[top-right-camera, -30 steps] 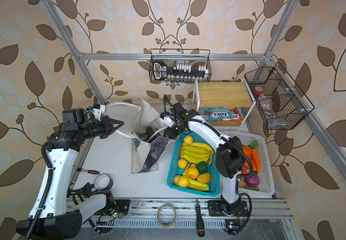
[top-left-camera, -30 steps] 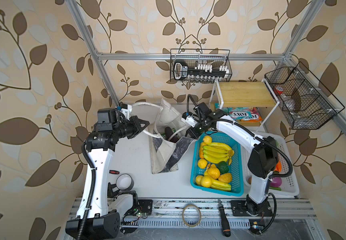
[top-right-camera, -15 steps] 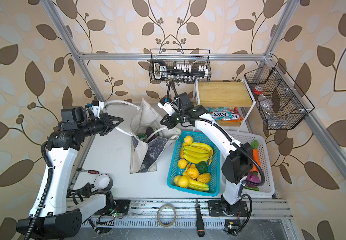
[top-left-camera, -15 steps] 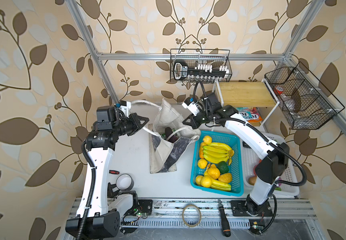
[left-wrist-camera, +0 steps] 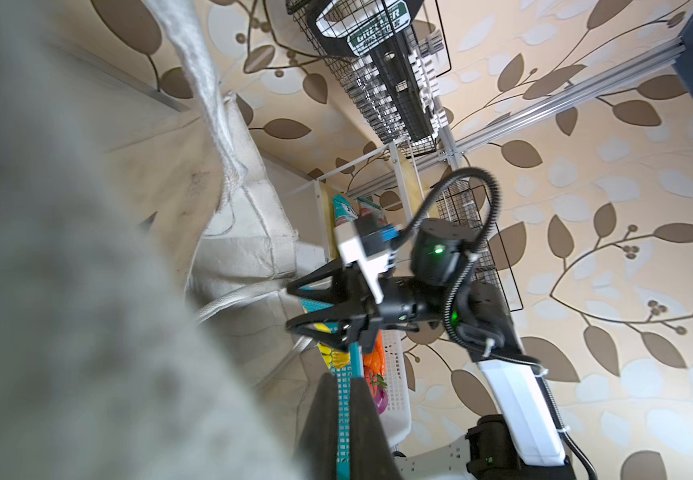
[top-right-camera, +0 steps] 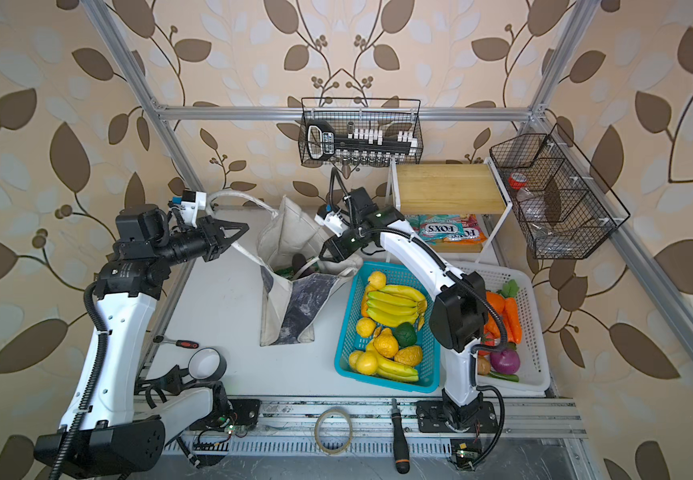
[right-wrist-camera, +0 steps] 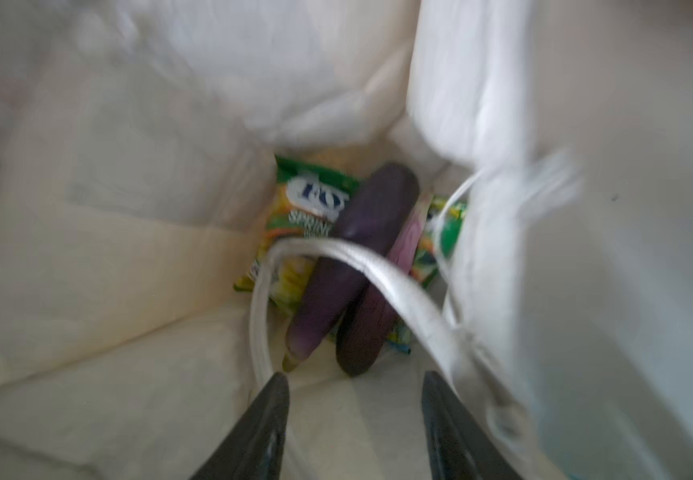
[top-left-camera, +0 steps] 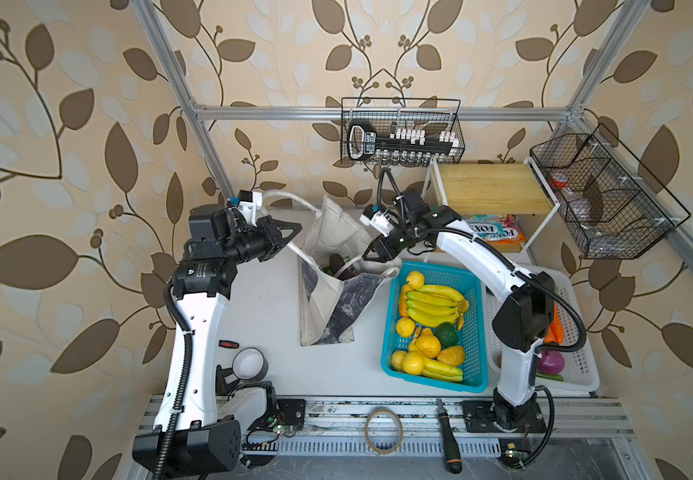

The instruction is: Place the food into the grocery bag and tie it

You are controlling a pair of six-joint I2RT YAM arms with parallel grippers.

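Within the last second the right gripper (top-left-camera: 367,254) pinched shut, lifted toward the far wall, and has dropped back over the mouth of the grocery bag (top-left-camera: 336,232) with its jaws spread and empty (a strap missed or let go, I judge, so tying has not begun). The left gripper (top-left-camera: 290,235), reaching through the strap handle (top-left-camera: 290,199), holds it out leftward. The right wrist view shows the eggplants (right-wrist-camera: 349,266) and snack packets (right-wrist-camera: 307,203) inside.
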